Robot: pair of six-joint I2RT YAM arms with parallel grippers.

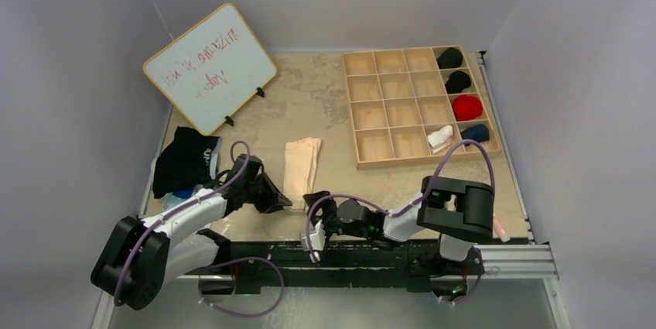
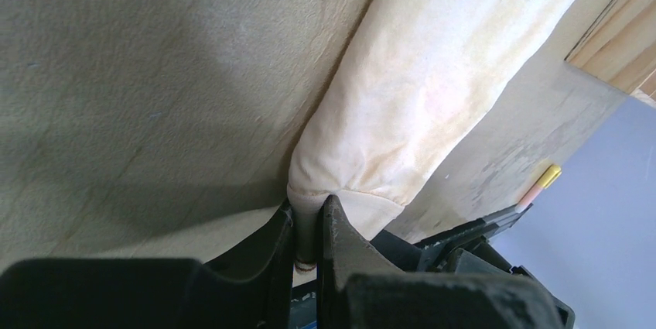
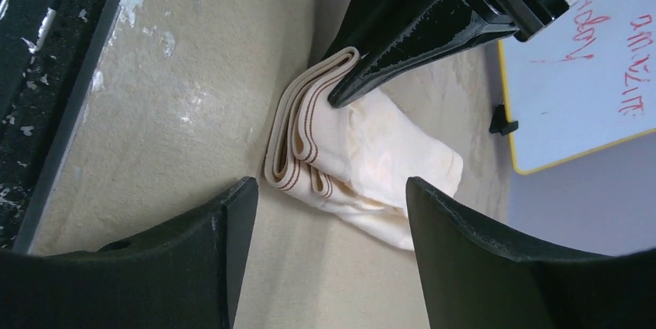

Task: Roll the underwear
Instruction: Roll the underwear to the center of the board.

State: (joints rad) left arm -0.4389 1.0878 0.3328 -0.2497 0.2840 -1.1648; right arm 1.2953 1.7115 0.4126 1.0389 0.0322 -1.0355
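Note:
The cream underwear, folded into a long narrow strip, lies on the tan table near its front edge. My left gripper is shut on the strip's near end. In the left wrist view the underwear runs away from the left gripper, whose jaws pinch the hem. My right gripper stands open just right of that end, low over the table. The right wrist view shows the right gripper empty, with the striped waistband layers of the underwear just ahead and the left fingers on them.
A wooden compartment tray at the back right holds rolled black, red and navy pieces in its right column and a white one in the column just left of it. A whiteboard leans at the back left. A pile of dark clothes lies at the left edge. A metal rail borders the front.

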